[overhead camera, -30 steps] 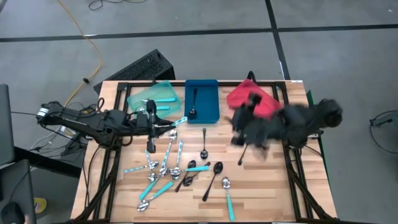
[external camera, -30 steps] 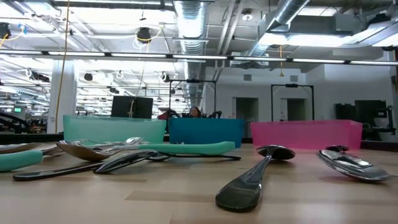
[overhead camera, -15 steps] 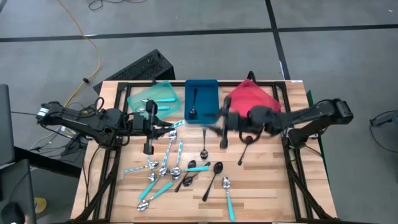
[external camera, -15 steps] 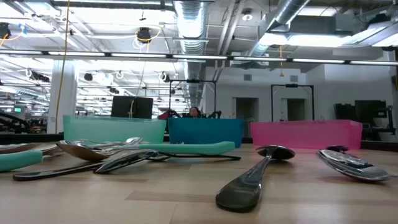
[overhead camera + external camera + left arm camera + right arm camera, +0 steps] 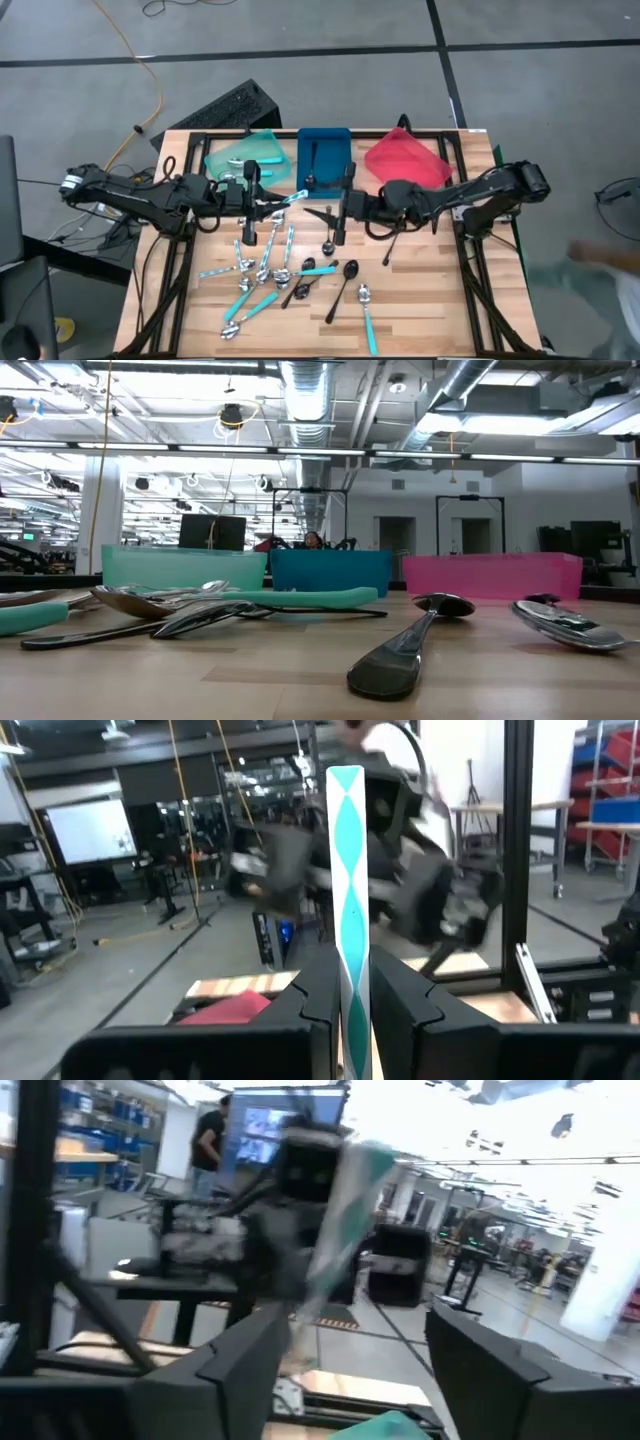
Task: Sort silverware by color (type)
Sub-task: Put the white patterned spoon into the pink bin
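Teal-handled spoon [image 5: 346, 900] in left end effector [image 5: 350, 995]

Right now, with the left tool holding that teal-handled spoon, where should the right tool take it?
Probably the free handle end of the teal-handled spoon, which sticks out straight beyond the left tool. Bring the open right tool in head-on, fingers straddling the handle.

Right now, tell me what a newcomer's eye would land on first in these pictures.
First, the two dark arms meeting over the table's middle: the left end effector is shut on a teal-handled spoon, and the right end effector, open, faces it. Next, the scatter of spoons across the near part of the wooden table. Last, the teal tray, blue tray and red tray lined along the far edge.
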### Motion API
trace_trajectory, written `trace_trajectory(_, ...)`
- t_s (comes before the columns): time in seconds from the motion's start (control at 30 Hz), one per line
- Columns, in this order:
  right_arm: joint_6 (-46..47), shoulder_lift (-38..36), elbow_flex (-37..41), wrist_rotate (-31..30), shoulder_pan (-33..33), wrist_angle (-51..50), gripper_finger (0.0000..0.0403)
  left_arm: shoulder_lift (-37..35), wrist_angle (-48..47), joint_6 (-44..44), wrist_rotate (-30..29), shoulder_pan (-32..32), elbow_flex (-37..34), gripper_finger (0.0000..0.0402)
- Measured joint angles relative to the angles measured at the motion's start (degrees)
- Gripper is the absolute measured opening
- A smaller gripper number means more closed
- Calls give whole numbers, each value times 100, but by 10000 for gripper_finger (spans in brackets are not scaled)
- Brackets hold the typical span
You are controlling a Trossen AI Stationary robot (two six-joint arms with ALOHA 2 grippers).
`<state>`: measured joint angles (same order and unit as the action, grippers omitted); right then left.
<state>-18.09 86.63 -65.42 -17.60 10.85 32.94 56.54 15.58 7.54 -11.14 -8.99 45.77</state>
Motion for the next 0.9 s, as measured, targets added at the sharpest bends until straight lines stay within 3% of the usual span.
trace_trajectory(0.17, 1, -4, -40, 135, 11, 33, 303, 110, 98, -7, -4, 0, -1, 20)
trace_trajectory(0.3, 8, -11, -40, 401, -3, 58, 306, 247, 229, -1, 22, 1, -1, 20)
trace_trajectory(0.63, 123, -11, -40, 426, -13, 28, 306, 791, 867, 166, 151, 2, -1, 20)
trace_trajectory(0.9, 261, -11, -40, 279, -11, -88, 267, 910, 985, 189, 156, 4, -1, 20)
